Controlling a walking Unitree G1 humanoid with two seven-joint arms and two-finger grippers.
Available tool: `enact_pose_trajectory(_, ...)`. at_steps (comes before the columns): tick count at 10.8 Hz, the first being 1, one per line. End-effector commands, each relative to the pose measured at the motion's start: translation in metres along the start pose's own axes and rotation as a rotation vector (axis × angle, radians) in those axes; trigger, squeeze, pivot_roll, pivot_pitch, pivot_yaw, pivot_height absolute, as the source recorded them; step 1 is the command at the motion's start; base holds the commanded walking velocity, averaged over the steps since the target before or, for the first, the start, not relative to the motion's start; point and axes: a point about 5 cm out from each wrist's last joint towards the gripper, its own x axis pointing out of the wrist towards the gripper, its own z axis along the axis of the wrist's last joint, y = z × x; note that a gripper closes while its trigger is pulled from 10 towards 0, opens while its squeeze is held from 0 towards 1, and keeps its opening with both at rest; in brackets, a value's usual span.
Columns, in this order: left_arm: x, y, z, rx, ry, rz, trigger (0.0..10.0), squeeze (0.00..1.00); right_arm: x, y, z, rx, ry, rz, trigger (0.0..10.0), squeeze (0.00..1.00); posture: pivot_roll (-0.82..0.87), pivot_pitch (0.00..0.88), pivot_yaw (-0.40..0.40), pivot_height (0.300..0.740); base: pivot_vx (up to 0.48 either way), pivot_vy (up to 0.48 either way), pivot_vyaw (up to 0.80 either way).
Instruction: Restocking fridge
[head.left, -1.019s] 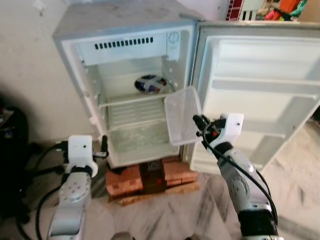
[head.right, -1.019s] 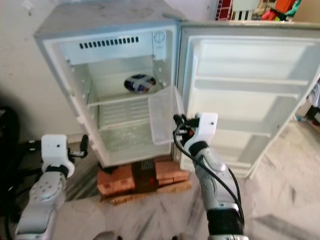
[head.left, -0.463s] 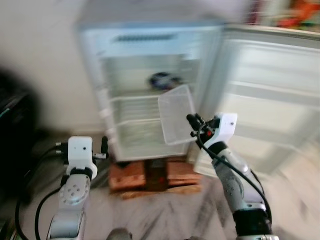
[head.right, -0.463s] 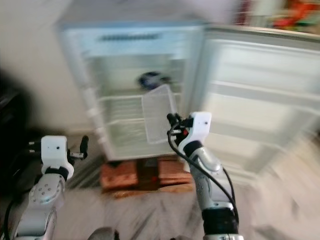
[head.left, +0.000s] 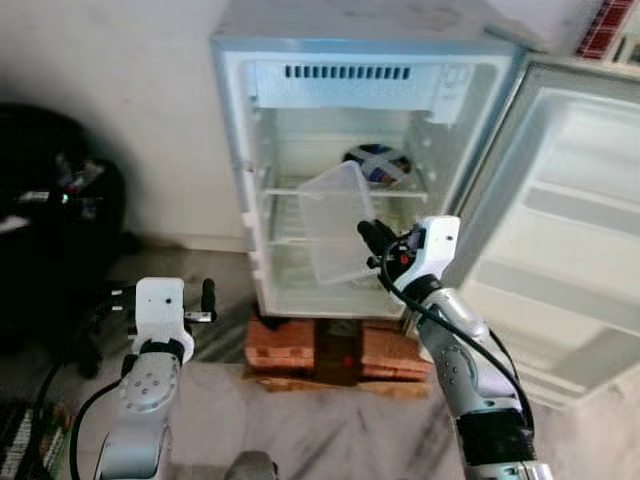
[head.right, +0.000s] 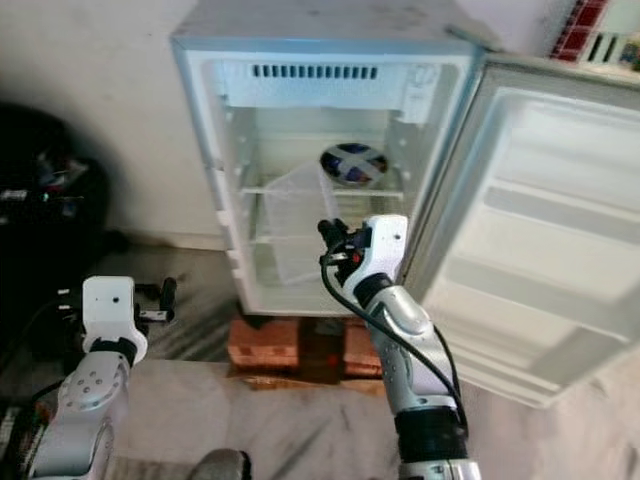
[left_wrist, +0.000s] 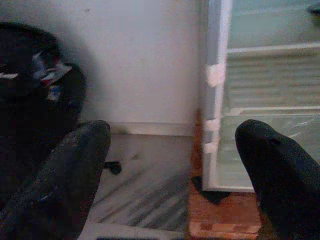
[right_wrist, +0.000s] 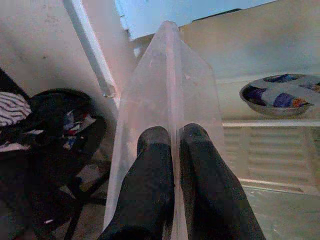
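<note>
Left eye view: fridge recentred after my turn (camera swung); right end effector still pinches clear bin, left end effector open.

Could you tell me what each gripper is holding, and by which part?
The right gripper pinches the clear plastic tray by its edge; the left gripper is open, holding nothing.

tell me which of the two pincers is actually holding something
The right pincer: its black fingers are clamped on the wall of the clear plastic bin, held up before the open white fridge. The left pincer is open, holding nothing.
</note>
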Motion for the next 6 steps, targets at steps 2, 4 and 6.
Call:
enact_pose_trajectory(2, 0.0019, 0.0039, 0.0064, 0.015, -0.019, 0.002, 10.0, 0.0, -0.0003, 0.0018, 0.0029, -0.027, -0.005, 0.015, 10.0, 0.0, 0.12, 0.0, -0.01, 0.74, 0.0, 0.0, 0.4)
enact_pose_trajectory(4, 0.0037, 0.0032, 0.0073, 0.033, -0.016, 0.008, 10.0, 0.0, 0.0008, -0.0001, 0.0036, -0.025, -0.008, 0.002, 10.0, 0.0, 0.12, 0.0, -0.008, 0.74, 0.0, 0.0, 0.8)
enact_pose_trajectory(6, 0.0032, 0.0018, 0.0062, 0.022, -0.011, -0.002, 10.0, 0.0, 0.0009, 0.0002, 0.0021, -0.021, -0.001, 0.0, 10.0, 0.0, 0.12, 0.0, -0.006, 0.74, 0.0, 0.0, 0.64)
